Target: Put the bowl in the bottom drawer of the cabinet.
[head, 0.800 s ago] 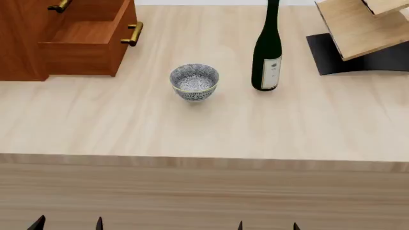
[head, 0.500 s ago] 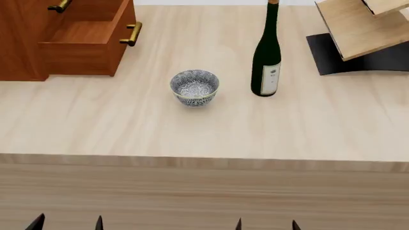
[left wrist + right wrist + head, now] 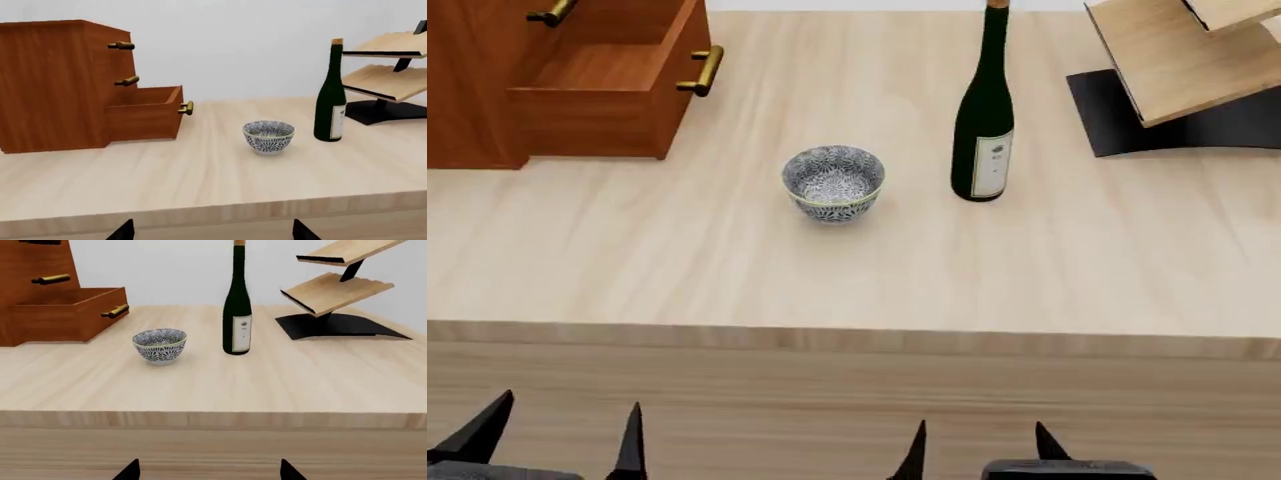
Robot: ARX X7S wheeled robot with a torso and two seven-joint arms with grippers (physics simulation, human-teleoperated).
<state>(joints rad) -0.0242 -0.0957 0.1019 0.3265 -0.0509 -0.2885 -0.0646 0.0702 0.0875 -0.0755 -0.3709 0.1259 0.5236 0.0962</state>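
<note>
The small blue-grey floral bowl (image 3: 833, 183) (image 3: 268, 137) (image 3: 159, 345) stands upright on the pale wooden table (image 3: 627, 260), mid-way back. At the far left stands the reddish-brown cabinet (image 3: 474, 80) (image 3: 53, 85), and its bottom drawer (image 3: 614, 85) (image 3: 143, 117) (image 3: 67, 312) is pulled out, showing an empty inside. My left gripper (image 3: 558, 435) (image 3: 210, 231) and right gripper (image 3: 977, 448) (image 3: 210, 471) hover low in front of the table's near edge. Both are open and hold nothing, well short of the bowl.
A dark green wine bottle (image 3: 985, 115) (image 3: 330, 97) (image 3: 237, 305) stands upright just right of the bowl. A pale wooden rack on a black base (image 3: 1181, 70) (image 3: 333, 295) occupies the far right. The table's front edge (image 3: 854, 340) lies between the grippers and the objects.
Both grippers have risen further into the head view, their black fingertips showing more. The head view has not shifted; bowl and bottle have settled slightly nearer, and the drawer stays put.
</note>
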